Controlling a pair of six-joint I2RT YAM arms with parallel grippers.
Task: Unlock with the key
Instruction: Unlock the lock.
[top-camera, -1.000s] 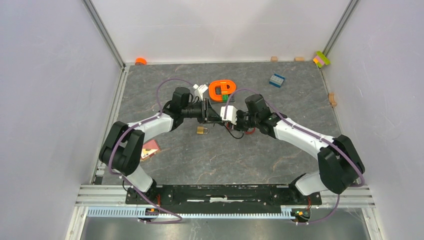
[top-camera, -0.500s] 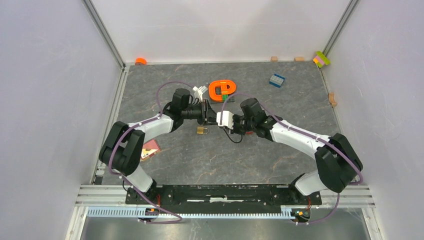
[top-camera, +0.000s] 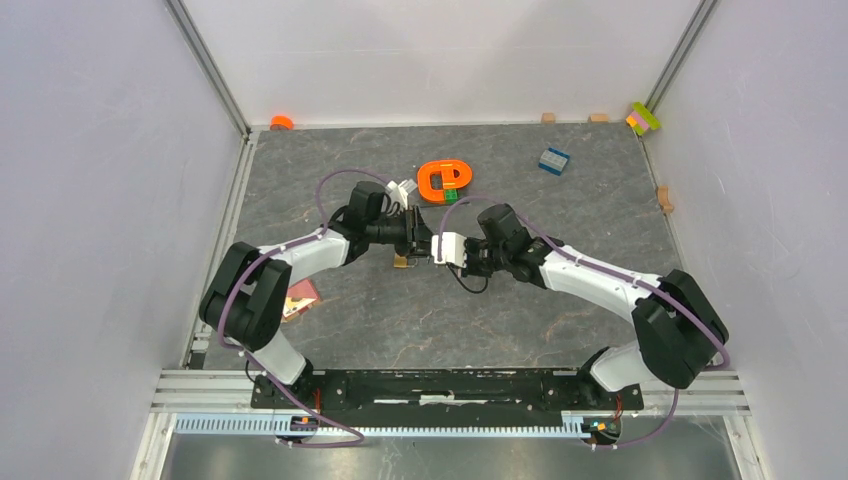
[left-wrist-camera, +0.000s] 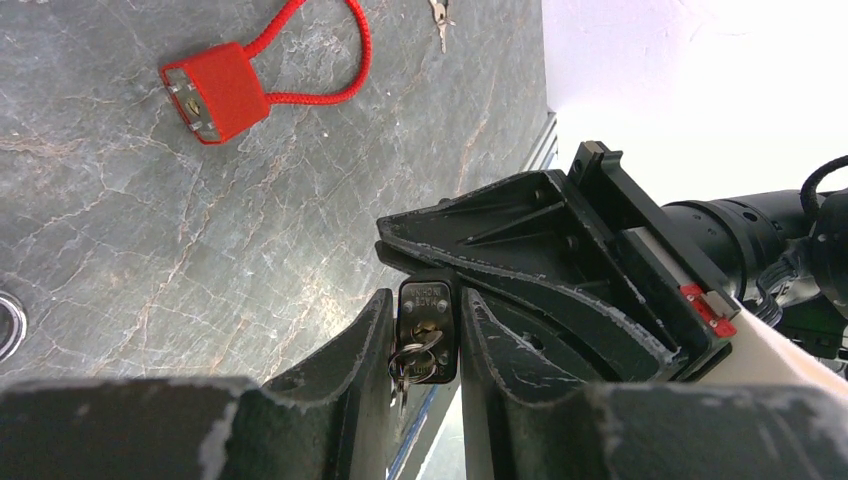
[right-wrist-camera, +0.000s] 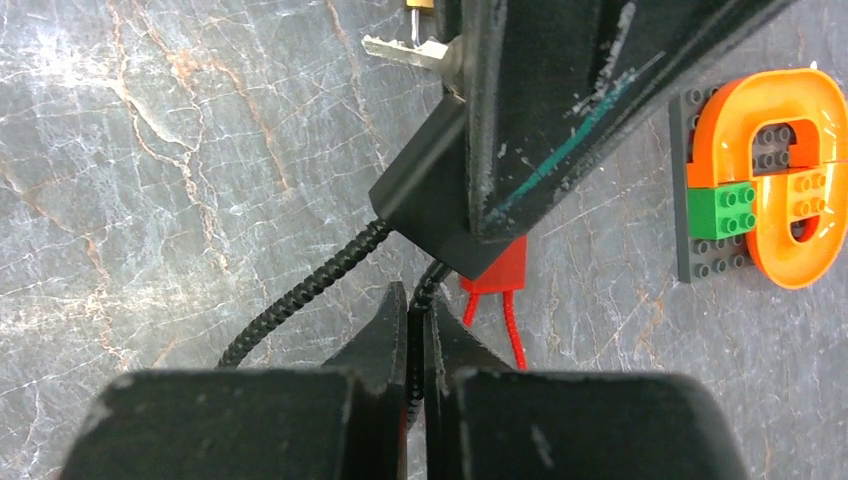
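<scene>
My left gripper (left-wrist-camera: 428, 300) is shut on the body of a black cable lock (left-wrist-camera: 428, 325). A key on a ring (left-wrist-camera: 415, 358) sits in its keyhole. In the right wrist view the lock body (right-wrist-camera: 435, 205) is just ahead of my right gripper (right-wrist-camera: 415, 300), which is shut on the lock's black cable (right-wrist-camera: 300, 290). The silver key (right-wrist-camera: 398, 50) sticks out to the left there. In the top view both grippers meet above mid-table, left gripper (top-camera: 420, 238) against right gripper (top-camera: 447, 248).
A red cable lock (left-wrist-camera: 215, 90) lies on the table, partly hidden in the right wrist view (right-wrist-camera: 497, 272). A small brass padlock (top-camera: 402, 262) lies under the grippers. An orange brick piece (top-camera: 443, 178) and a blue brick (top-camera: 553, 159) sit further back.
Both grippers, joined on the black lock, have shifted slightly nearer, over the brass padlock. The right arm now hides the red lock in the top view.
</scene>
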